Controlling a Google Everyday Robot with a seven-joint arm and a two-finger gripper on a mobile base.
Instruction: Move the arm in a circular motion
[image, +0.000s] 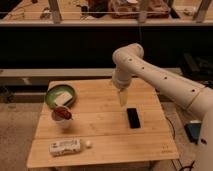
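Observation:
The arm (160, 80) is glossy white with small dark dots. It reaches in from the right edge and bends at a rounded elbow (128, 54) above the back of the wooden table (105, 127). From the elbow it drops to the gripper (122, 98), a pale yellowish tip that hangs over the table's middle. The tip is just up and left of a black phone (133, 118). Nothing shows in the gripper and it touches nothing.
At the table's left stands a green bowl (60, 96) holding something white, with a small cup of red stuff (62, 115) in front of it. A white packet (65, 146) and a small white ball (88, 144) lie near the front edge. Dark shelving runs behind. A blue object (194, 131) lies on the floor at right.

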